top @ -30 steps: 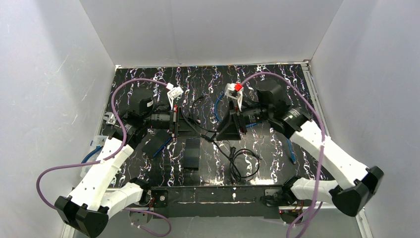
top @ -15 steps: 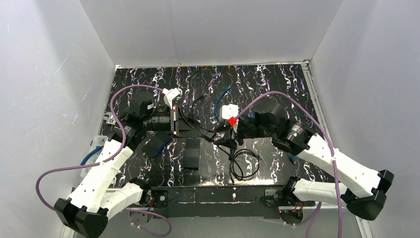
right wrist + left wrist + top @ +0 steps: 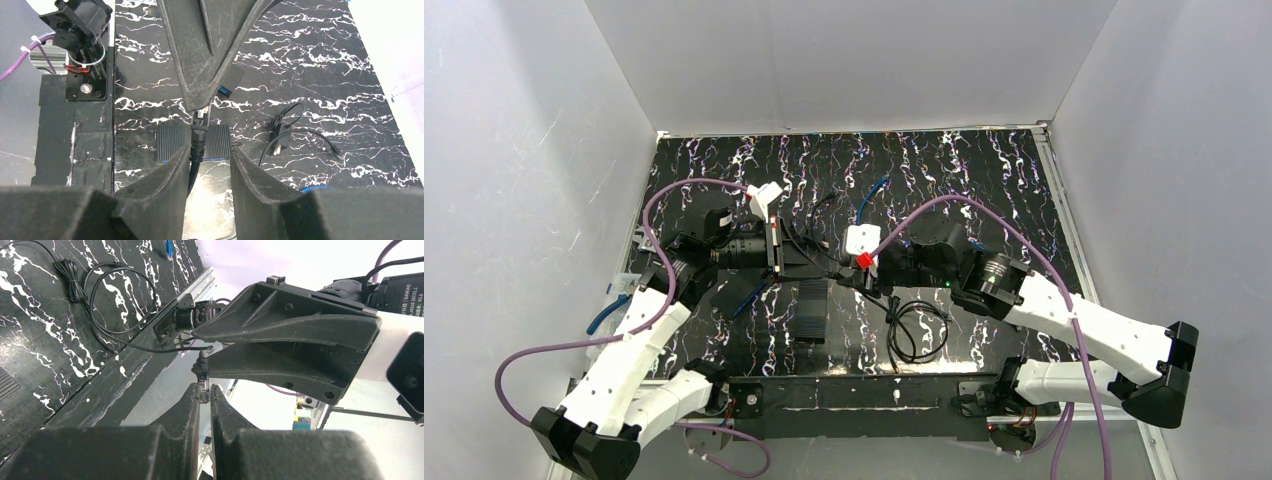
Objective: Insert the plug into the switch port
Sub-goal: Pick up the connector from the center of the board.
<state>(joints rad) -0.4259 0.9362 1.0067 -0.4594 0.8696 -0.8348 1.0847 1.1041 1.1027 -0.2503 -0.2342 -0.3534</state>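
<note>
Left gripper [image 3: 202, 390]: closed, pinching the plug [image 3: 199, 131] at its clear tip. In the left wrist view the two fingers [image 3: 180, 410] stand almost together with the plug end between them. The arm reaches in from the left side of the table [image 3: 984, 170], and the gripper is held above the surface near the middle.

Plug: held in the air between the two grippers, not in any port. Its black boot points toward the right gripper, and its cable [image 3: 194, 172] runs on between that gripper's fingers.

Switch [image 3: 812, 310]: a black ribbed box lying flat on the table, just on the near side of the meeting grippers. In the right wrist view it shows behind the plug, on either side of it. Whether the plug touches it cannot be told from that view; the overhead view places the plug beyond it. The port face is not visible.

Right gripper [image 3: 210, 152]: jaws apart, straddling the boot and cable. The cable lies close against one finger, with a clear gap to the other, so no grip is seen. The left gripper's tips point straight at it.

Right of centre: a loose coil [image 3: 921, 330] of thin black cable lies on the table beside the right arm. A blue cable [image 3: 867, 207] lies farther back.
</note>
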